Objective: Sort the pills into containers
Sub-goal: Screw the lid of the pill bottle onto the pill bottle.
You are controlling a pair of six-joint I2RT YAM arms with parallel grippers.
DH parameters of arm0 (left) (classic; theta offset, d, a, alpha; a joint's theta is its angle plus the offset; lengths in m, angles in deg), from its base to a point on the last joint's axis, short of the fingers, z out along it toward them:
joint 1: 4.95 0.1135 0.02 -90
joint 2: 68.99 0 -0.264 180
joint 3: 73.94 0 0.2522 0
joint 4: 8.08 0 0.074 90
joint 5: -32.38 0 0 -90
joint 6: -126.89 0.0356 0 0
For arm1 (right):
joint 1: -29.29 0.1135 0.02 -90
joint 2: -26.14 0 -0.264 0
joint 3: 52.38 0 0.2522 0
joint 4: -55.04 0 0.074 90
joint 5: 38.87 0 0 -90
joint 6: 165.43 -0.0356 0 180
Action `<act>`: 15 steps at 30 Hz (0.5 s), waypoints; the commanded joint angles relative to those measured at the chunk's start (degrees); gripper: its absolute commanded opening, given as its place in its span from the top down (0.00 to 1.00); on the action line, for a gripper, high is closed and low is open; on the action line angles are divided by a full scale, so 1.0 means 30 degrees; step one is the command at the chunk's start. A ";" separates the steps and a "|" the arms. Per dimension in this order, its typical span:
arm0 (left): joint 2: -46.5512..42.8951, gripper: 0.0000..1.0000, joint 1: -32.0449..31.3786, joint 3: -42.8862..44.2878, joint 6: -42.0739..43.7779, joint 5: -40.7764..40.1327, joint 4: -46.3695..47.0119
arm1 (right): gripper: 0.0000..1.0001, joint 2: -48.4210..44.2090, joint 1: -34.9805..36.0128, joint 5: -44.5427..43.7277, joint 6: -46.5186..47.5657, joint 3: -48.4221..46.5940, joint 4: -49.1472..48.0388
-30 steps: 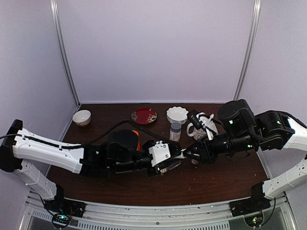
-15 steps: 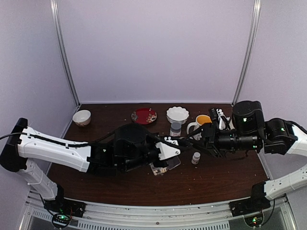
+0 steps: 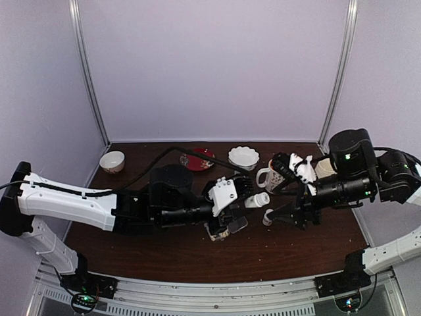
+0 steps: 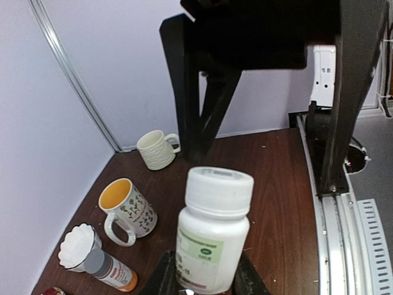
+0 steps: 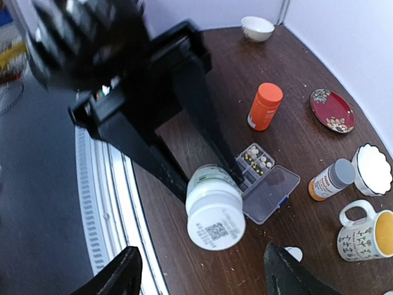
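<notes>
One white bottle (image 4: pixel 212 239) pinched in left pincer (image 4: pixel 206 283) | right pincer (image 5: pixel 204 253) spread wide | pill box (image 5: pixel 268 192) lid open

No word is being read with certainty in any view. On the white bottle (image 4: pixel 212 236) a label (image 4: pixel 198 251) is being shown with a round green mark and lines of small print, but the letters are being blurred too much. In the right wrist view a square black code (image 5: pixel 215 231), like a QR code, is being seen on the same bottle. The orange label of the grey-capped bottle (image 5: pixel 325 182) is being shown too small to be read.
</notes>
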 commanded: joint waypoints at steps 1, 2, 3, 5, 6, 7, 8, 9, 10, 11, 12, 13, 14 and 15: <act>-0.0558 1.00 -0.0018 0.0267 -0.1599 0.2769 -0.0121 | 0.29 0.0841 0.0342 -0.0433 0.6961 -0.0547 0.1417; -0.0564 1.00 -0.0013 0.0245 -0.1646 0.2958 -0.0176 | 0.29 0.0868 0.0335 -0.0364 0.7271 -0.0609 0.1202; -0.0540 1.00 -0.0020 0.0230 -0.1703 0.3055 -0.0242 | 0.30 0.0853 0.0334 -0.0329 0.7449 -0.0598 0.0977; -0.0490 1.00 -0.0003 0.0282 -0.1944 0.3168 -0.0379 | 0.32 0.0805 0.0334 -0.0375 0.7552 -0.0571 0.0507; -0.0446 1.00 -0.0007 0.0326 -0.2048 0.3162 -0.0457 | 0.33 0.0776 0.0334 -0.0243 0.7623 -0.0524 0.0355; -0.0382 1.00 -0.0012 0.0383 -0.2072 0.3245 -0.0566 | 0.36 0.0739 0.0334 -0.0065 0.7702 -0.0467 0.0260; -0.0334 1.00 -0.0005 0.0416 -0.2122 0.3343 -0.0643 | 0.38 0.0681 0.0334 0.0082 0.7766 -0.0390 0.0123; -0.0259 1.00 -0.0015 0.0453 -0.2125 0.3447 -0.0677 | 0.38 0.0651 0.0362 0.0203 0.7767 -0.0300 0.0018; -0.0222 1.00 -0.0020 0.0498 -0.2169 0.3512 -0.0711 | 0.40 0.0639 0.0378 0.0273 0.7785 -0.0245 -0.0035; -0.0159 1.00 -0.0017 0.0540 -0.2208 0.3589 -0.0740 | 0.42 0.0656 0.0365 0.0281 0.7817 -0.0241 -0.0020; -0.0097 1.00 -0.0005 0.0589 -0.2194 0.3602 -0.0777 | 0.44 0.0706 0.0371 0.0246 0.7825 -0.0241 0.0022; -0.0064 1.00 -0.0004 0.0606 -0.2200 0.3630 -0.0778 | 0.45 0.0789 0.0365 0.0259 0.7833 -0.0303 0.0159; -0.0001 1.00 0.0011 0.0649 -0.2219 0.3619 -0.0782 | 0.46 0.0862 0.0378 0.0294 0.7834 -0.0351 0.0330; 0.0033 1.00 -0.0017 0.0687 -0.2225 0.3643 -0.0797 | 0.46 0.0922 0.0365 0.0295 0.7838 -0.0423 0.0407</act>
